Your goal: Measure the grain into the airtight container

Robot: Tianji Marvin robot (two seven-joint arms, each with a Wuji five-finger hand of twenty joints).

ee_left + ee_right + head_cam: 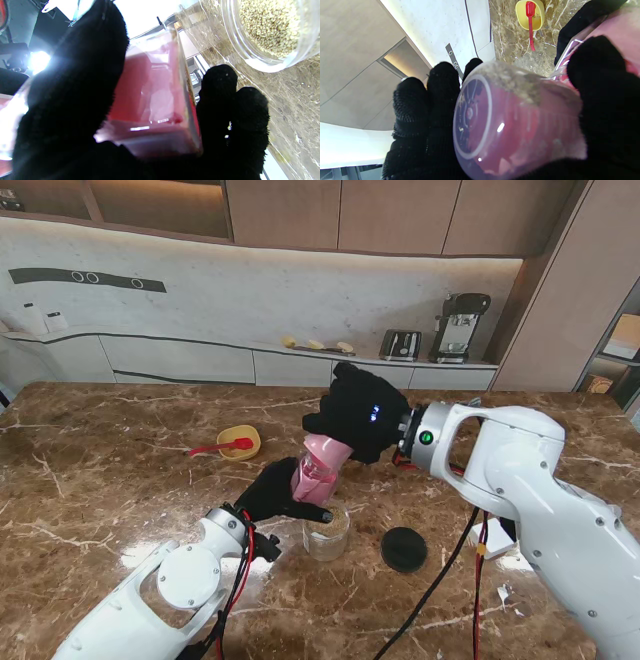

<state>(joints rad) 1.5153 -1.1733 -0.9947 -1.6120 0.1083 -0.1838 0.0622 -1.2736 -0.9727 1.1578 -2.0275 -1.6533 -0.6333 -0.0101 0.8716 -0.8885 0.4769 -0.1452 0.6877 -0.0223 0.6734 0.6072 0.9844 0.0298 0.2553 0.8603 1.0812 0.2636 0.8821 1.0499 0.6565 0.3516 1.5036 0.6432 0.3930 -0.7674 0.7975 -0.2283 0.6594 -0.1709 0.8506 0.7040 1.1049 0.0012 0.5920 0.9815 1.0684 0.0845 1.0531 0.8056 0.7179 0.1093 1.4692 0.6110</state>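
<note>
Your right hand reaches in from the right at mid-counter, palm turned down and leftward, its fingers wrapped around the base of a pink measuring cup that is tilted steeply mouth-down, with grain clinging along the inside wall in the right wrist view. Your left hand rises from the near left corner with the forearm angled toward the middle, and its fingers clasp a clear pink square-sided piece just under the cup. The airtight container, a clear glass jar, stands on the counter directly beneath, near the front edge, with grain already in its bottom. Its black lid lies flat just to the right of it. A yellow bowl with a red spoon sits well apart toward the far left.
</note>
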